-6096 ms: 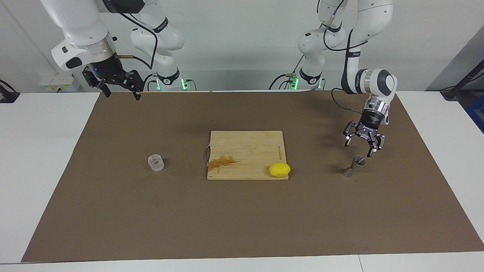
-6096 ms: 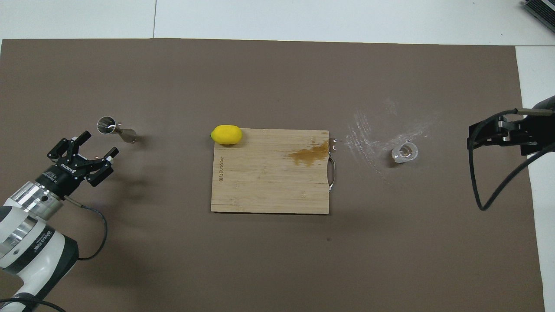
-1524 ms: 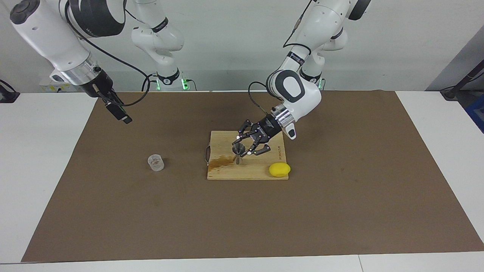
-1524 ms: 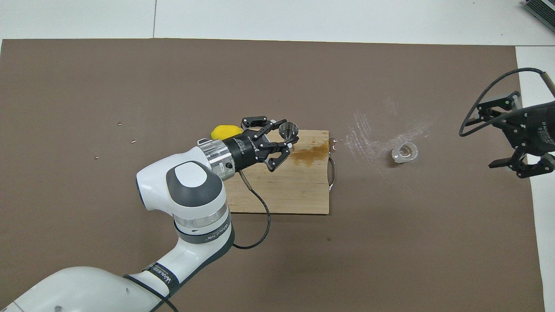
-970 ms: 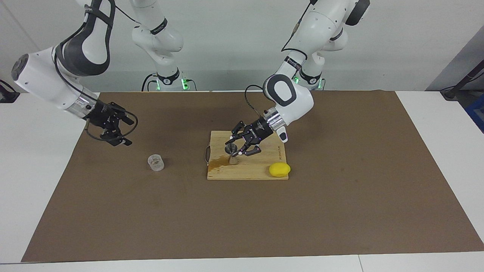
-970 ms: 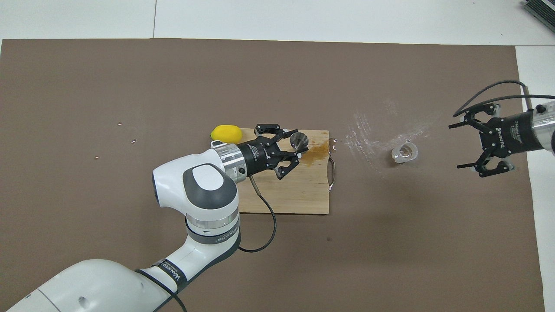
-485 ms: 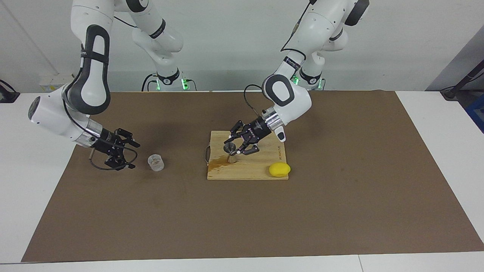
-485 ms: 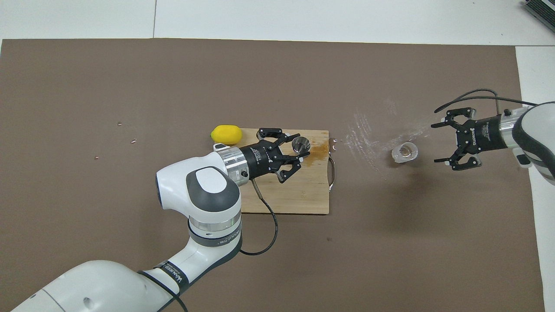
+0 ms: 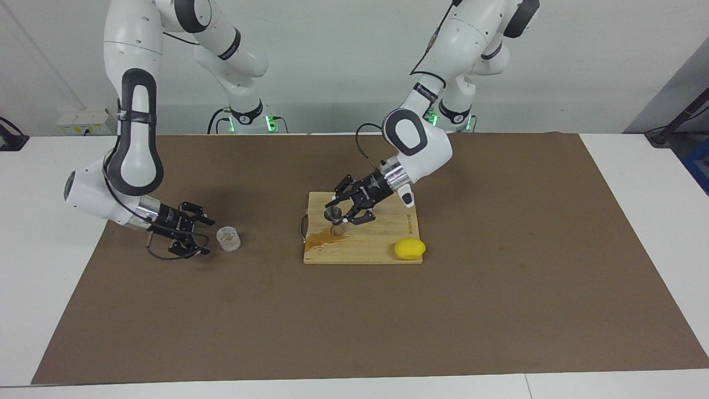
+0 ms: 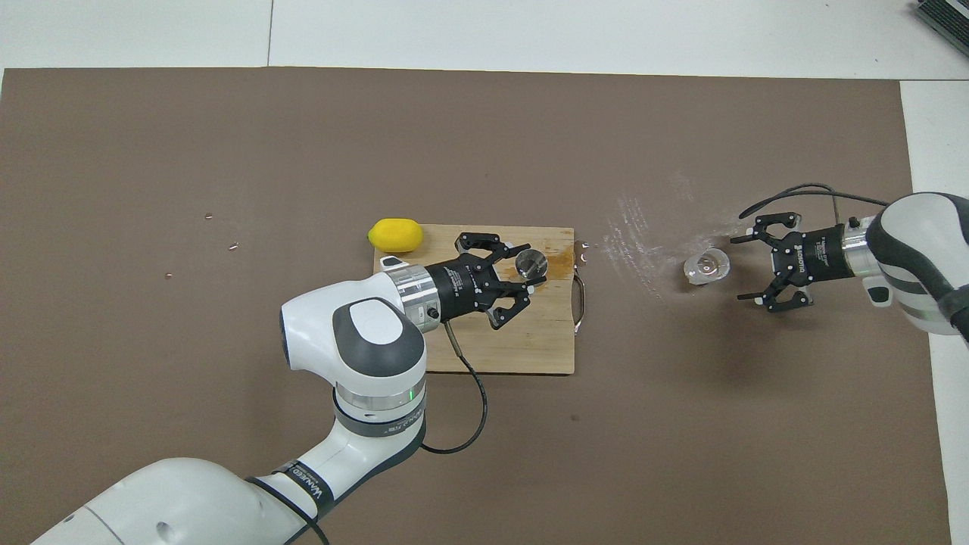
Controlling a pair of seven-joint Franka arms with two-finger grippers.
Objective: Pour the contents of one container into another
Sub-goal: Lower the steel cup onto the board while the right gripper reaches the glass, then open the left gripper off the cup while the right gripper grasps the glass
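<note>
The small clear cup stands on the brown mat toward the right arm's end of the table. My right gripper is low beside it, open, its fingers pointing at the cup without enclosing it. The metal jigger is upright over the wooden cutting board, by a brown stain. My left gripper is shut on the jigger near its upper cone. Whether the jigger's base rests on the board I cannot tell.
A yellow lemon lies at the board's corner toward the left arm's end. The board's metal handle faces the cup. White smears mark the mat between board and cup.
My right gripper has come down and closed in on the cup, still open. My left gripper has carried the jigger a long way toward the board's handle end.
</note>
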